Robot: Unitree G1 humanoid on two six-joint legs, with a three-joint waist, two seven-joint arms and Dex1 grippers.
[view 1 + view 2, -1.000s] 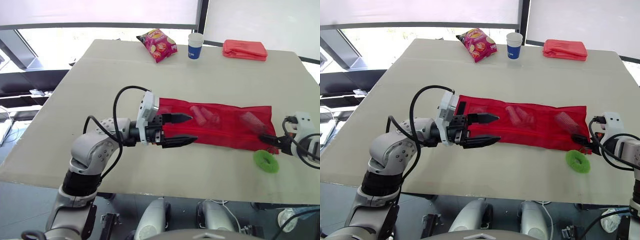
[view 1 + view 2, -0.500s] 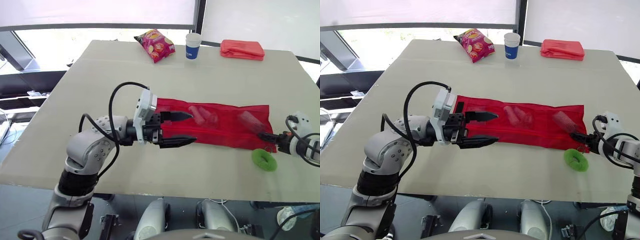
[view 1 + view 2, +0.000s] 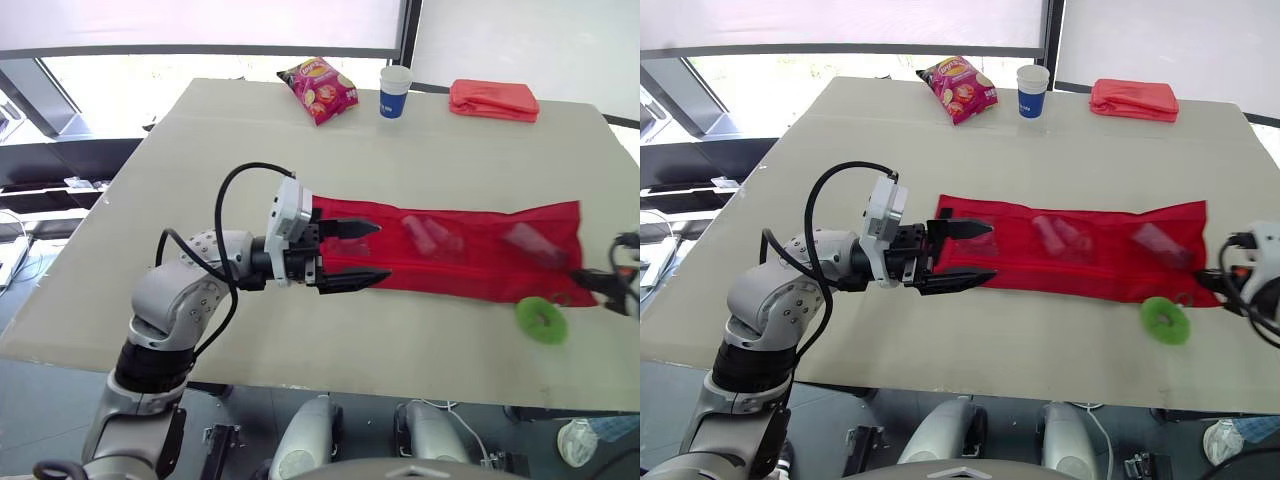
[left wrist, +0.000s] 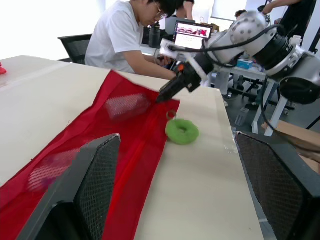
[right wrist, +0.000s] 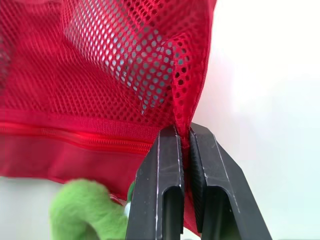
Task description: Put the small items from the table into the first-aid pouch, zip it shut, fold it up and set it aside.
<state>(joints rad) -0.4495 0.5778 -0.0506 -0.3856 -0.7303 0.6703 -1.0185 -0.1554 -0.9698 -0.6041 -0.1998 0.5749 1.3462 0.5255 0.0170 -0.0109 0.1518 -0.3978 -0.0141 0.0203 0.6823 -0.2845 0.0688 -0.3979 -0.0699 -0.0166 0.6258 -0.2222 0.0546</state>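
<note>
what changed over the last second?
The right gripper closed on the pouch corner, pulled toward the robot's right and dragged the pouch that way. The left gripper stayed open at the other end. The green ring stayed put.

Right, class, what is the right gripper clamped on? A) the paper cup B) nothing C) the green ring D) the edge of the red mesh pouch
D: the right gripper is shut on the red mesh pouch at its edge, while the green ring lies free beside it.
</note>
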